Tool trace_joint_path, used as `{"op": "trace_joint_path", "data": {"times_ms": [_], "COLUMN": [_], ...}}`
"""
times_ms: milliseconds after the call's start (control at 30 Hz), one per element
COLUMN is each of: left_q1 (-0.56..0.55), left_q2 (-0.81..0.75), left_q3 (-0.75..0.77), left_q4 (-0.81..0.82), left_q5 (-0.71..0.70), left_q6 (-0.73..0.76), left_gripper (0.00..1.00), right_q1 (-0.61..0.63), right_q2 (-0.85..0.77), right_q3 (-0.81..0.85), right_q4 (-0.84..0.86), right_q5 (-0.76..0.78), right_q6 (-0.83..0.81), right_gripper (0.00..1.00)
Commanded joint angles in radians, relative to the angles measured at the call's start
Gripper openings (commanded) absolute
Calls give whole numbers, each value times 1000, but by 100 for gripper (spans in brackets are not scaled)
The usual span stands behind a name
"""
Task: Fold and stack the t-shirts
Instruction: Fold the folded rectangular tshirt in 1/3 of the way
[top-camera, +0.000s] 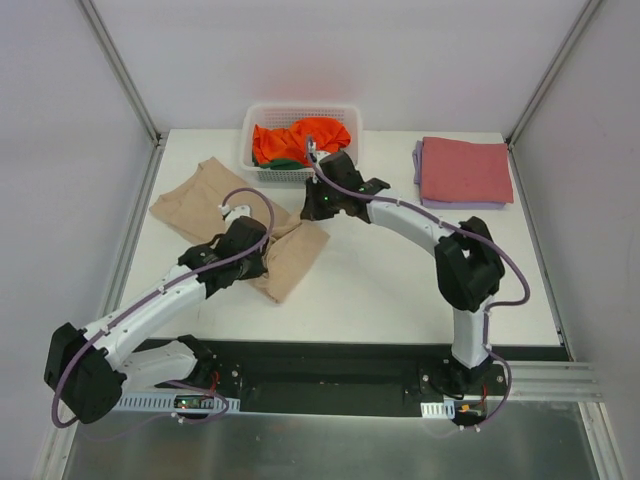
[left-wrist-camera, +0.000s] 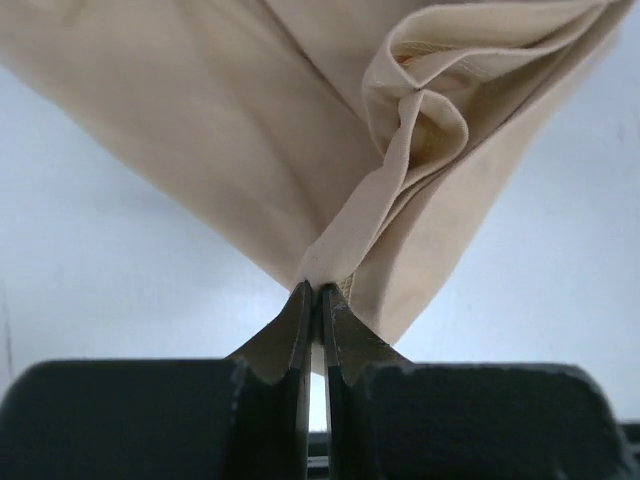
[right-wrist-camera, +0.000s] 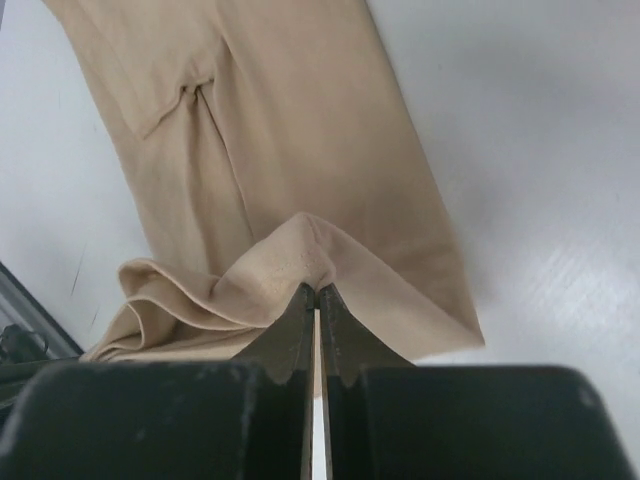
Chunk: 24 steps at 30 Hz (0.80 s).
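Observation:
The beige t-shirt (top-camera: 200, 205) lies partly folded on the left of the table. My left gripper (top-camera: 252, 262) is shut on its near edge, pinching a fold of cloth (left-wrist-camera: 350, 240) at the fingertips (left-wrist-camera: 300, 315). My right gripper (top-camera: 312, 212) is shut on the shirt's right edge, a peak of hem (right-wrist-camera: 300, 250) held between the tips. The bright orange shirt (top-camera: 295, 140) and a dark green one (top-camera: 285, 163) lie bunched in the basket. A folded dusty-pink shirt (top-camera: 465, 168) lies on a lavender one (top-camera: 417, 160) at the back right.
The white lattice basket (top-camera: 250, 130) stands at the back centre, just behind my right gripper. The white table (top-camera: 380, 290) ends at a black strip near the arm bases. Metal frame posts rise at the back corners.

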Motion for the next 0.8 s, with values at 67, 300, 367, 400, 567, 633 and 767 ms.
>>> {"op": "trace_joint_path", "data": {"times_ms": [67, 300, 367, 400, 567, 633, 767], "left_q1": [165, 274, 291, 299, 331, 337, 346], "left_q2": [84, 251, 285, 297, 337, 349, 383], "left_q3": [44, 118, 141, 152, 164, 168, 173], "left_q4": [-28, 9, 12, 14, 29, 30, 41], "left_q5": [-95, -146, -149, -147, -147, -130, -113], "left_q6": [35, 95, 110, 115, 139, 148, 155], "left_gripper": [0, 0, 0, 0, 0, 0, 0], "right_q1": [36, 45, 45, 48, 47, 50, 50], "right_q2": [165, 282, 311, 322, 386, 405, 425], "right_q3": [212, 315, 345, 355, 423, 441, 457], "right_q4": [111, 178, 184, 189, 183, 178, 175], "right_q5": [47, 93, 92, 84, 80, 75, 80], "right_q6": [-54, -74, -77, -81, -84, -83, -78], "right_gripper": [0, 0, 0, 1, 0, 0, 0]}}
